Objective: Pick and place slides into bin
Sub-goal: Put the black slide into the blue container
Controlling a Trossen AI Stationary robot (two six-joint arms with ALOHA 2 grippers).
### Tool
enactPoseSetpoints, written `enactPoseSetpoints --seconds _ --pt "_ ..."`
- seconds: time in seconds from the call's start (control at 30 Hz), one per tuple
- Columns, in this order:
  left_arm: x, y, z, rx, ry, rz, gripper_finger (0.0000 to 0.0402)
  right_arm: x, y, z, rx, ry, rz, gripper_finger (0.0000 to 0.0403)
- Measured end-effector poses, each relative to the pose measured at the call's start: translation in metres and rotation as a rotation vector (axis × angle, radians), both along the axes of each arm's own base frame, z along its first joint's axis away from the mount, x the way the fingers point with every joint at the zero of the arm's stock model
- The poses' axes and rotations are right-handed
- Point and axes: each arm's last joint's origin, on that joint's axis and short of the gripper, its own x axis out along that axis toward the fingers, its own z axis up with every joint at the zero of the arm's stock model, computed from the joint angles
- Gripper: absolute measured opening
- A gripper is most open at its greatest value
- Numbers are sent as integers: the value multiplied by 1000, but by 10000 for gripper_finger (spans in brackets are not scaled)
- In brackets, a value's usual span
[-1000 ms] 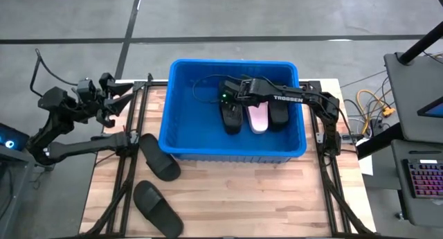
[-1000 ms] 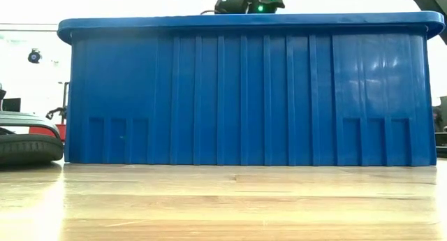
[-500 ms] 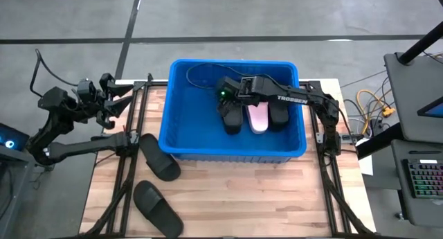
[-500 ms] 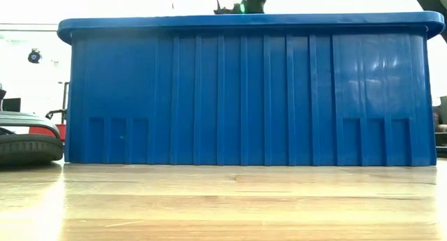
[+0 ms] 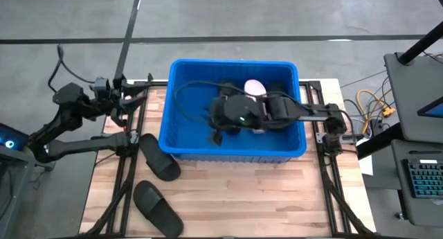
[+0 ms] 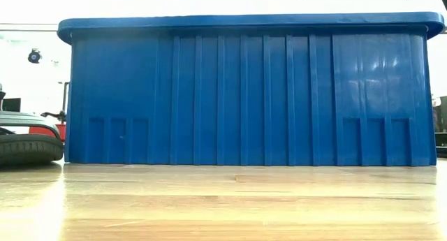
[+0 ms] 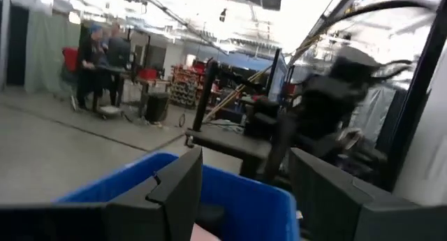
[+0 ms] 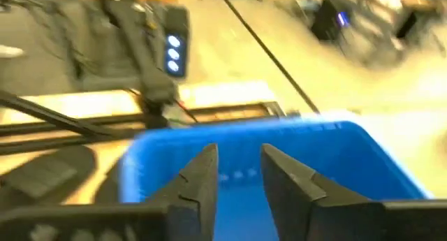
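Note:
The blue bin (image 5: 232, 62) stands in the middle of the table and fills the low view (image 6: 244, 94). Inside it a pale pink slide (image 5: 255, 88) lies by the far wall, with a black slide (image 5: 278, 92) beside it; my right arm covers the rest. My right gripper (image 5: 216, 131) is high above the bin near its middle, its fingers (image 8: 239, 154) a narrow gap apart with nothing between them. Two black slides (image 5: 160, 157) (image 5: 158, 208) lie sole-down on the table left of the bin. My left gripper (image 5: 138, 93) hovers open left of the bin's far corner.
The bin's high walls (image 8: 321, 157) stand below my right gripper. One black slide (image 6: 28, 147) shows at the left of the low view. A black frame (image 5: 128, 138) runs along the table's left side. People (image 7: 105, 56) stand far off in the room.
My right gripper has gone from above the slides in the bin up and a little to the left, leaving the low view at the top. A pink slide now shows by the far wall where the arm stood. My left gripper has shifted a little toward the bin.

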Motion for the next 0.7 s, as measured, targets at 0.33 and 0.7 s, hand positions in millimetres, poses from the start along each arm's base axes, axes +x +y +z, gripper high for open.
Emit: enactPoseSetpoints --seconds 0.33,0.7 --pt "2 1 7 -115 -102 -24 196 -80 41 65 -67 -142 173 14" --pt "-5 2 10 -125 -152 103 196 -188 76 51 62 -152 168 9"
